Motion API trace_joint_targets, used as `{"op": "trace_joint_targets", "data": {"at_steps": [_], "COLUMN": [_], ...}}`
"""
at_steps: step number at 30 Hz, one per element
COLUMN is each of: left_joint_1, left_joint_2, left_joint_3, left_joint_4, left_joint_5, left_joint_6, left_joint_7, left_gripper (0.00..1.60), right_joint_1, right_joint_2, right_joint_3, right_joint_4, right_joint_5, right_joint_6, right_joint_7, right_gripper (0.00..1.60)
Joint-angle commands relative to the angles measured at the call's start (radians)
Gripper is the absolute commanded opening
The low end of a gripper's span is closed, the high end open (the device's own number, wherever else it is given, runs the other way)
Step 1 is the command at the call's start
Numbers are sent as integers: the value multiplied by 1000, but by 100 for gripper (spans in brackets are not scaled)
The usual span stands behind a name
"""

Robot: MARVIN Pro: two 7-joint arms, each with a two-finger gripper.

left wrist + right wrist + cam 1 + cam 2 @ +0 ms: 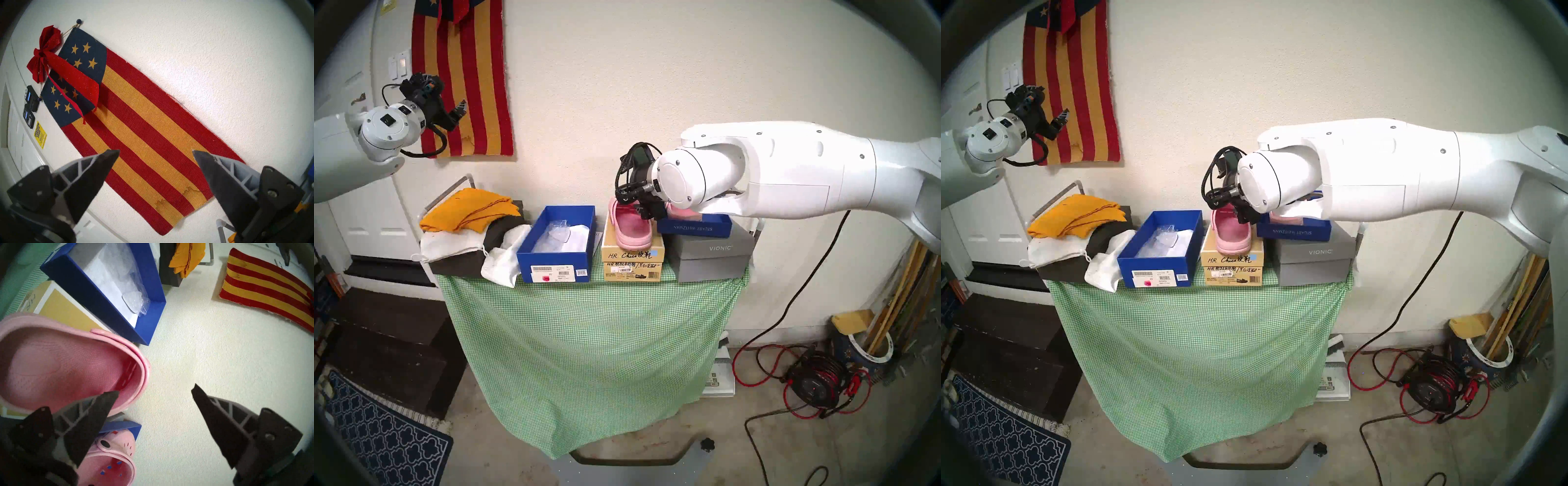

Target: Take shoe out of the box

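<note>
Pink clog (631, 226): sits on the lid of the tan box (632, 253), sole down, heel toward the camera in the head views – out of the royal-blue box (556, 244) and standing free, nothing gripping it.
Handling, judged: moulded foam, so light and springy; it should keep its shape under a pinch. Smooth skin, could slip if squeezed on the rounded toe. Best hold looks like the heel rim or side wall of the opening, one finger inside, one outside.
Right gripper (155, 394): fingers spread wide, empty. In the right wrist view one fingertip (108, 398) overlaps the clog's rim near the toe; touching or just above, cannot tell.
Left gripper (156, 153): raised well off to the left, facing the striped wall flag (153, 129); fingers apart, holding nothing.
Royal-blue box, contents: only white tissue paper (108, 275) and a crumpled clear plastic bag (134, 300). No shoe left inside, as far as the views show.
Shallow blue tray (694, 228): perched on the grey box (711, 254), lettered on its front wall; second pink clog (113, 456) lies in it, mostly hidden by the arm in the head views.
Tan box, grey box: both lidded – contents unseen.
Task progress, judged: removal looks complete; what is left is for the right arm to clear away.
</note>
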Motion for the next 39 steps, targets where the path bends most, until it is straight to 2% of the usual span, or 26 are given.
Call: {"op": "trace_joint_targets", "data": {"at_steps": [1,6,12,14,16,17,19,20,21,25,39], "left_joint_1": [0,0,0,0,0,0,0,0,0,0,0], "left_joint_2": [0,0,0,0,0,0,0,0,0,0,0], "left_joint_3": [0,0,0,0,0,0,0,0,0,0,0], "left_joint_4": [0,0,0,0,0,0,0,0,0,0,0], "left_joint_5": [0,0,0,0,0,0,0,0,0,0,0], "left_joint_6": [0,0,0,0,0,0,0,0,0,0,1], "left_joint_7": [0,0,0,0,0,0,0,0,0,0,-1], "left_gripper": [160,160,160,160,160,160,160,160,160,160,160], "right_joint_1": [78,152,203,231,245,280,271,317,298,342,375], "right_joint_2": [64,91,123,142,163,177,193,206,215,233,234], "right_joint_3": [8,39,91,91,110,95,105,68,85,50,25], "right_joint_4": [-59,-104,-182,-219,-254,-280,-296,-328,-335,-372,-391], "right_joint_5": [-23,-77,-193,-233,-277,-291,-335,-344,-371,-426,-477], "right_joint_6": [41,52,77,87,97,98,103,109,111,119,123], "right_joint_7": [11,22,48,57,42,47,63,75,86,132,186], "right_gripper": [160,160,160,160,160,160,160,160,160,160,160]}}
